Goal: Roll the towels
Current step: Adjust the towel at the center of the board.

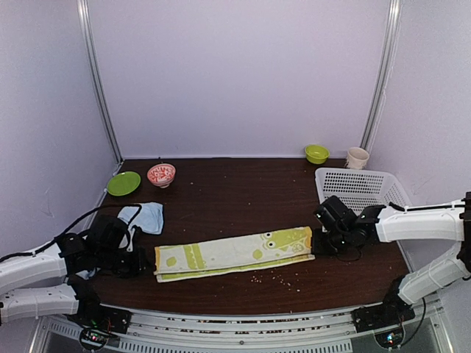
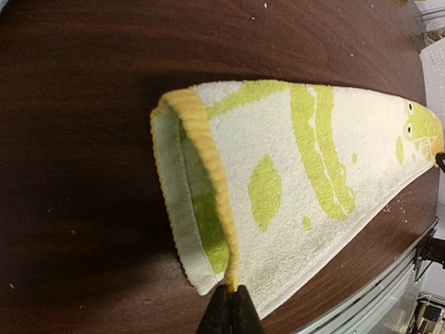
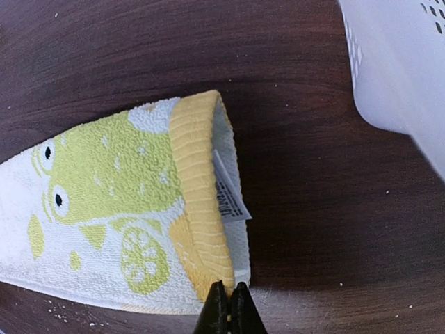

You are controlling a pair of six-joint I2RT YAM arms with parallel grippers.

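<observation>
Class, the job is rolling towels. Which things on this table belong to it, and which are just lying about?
Job: green patterned towel, pale blue towel.
Lying about: green plate, red-patterned bowl, green bowl, cup, white basket.

Partly hidden
The left arm [image 1: 33, 268] covers part of the blue towel [image 1: 151, 217]; the tag [image 3: 229, 198] print is unreadable.

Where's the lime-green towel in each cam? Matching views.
Top external: lime-green towel lies lengthwise, front centre.
Left wrist: towel fills centre and right, yellow end nearest.
Right wrist: towel lower left, yellow end with label.
Shared landmark: white basket, right of towel in top and right wrist views.
</observation>
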